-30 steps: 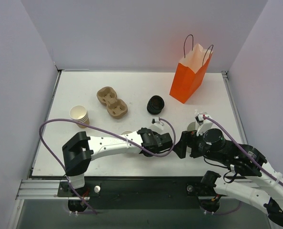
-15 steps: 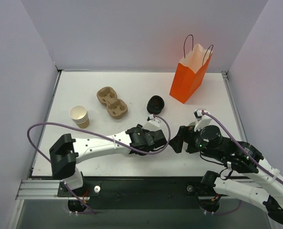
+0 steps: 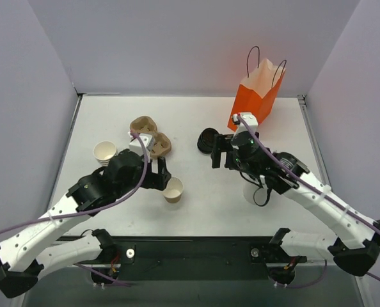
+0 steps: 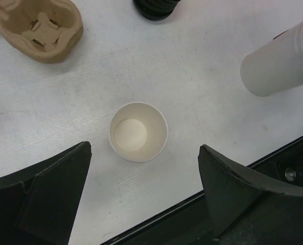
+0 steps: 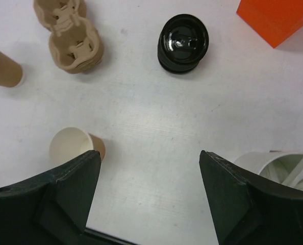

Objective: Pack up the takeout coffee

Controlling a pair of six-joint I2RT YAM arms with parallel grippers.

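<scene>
Left tool (image 4: 145, 148) withdrew; paper cup (image 4: 137, 131) empty.

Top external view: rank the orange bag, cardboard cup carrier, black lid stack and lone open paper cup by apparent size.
1. orange bag
2. cardboard cup carrier, partly hidden by the left arm
3. black lid stack and lone open paper cup look alike; unranked

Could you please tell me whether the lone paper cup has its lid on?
Off: the paper cup stands open, its bare white inside showing from above.
</scene>
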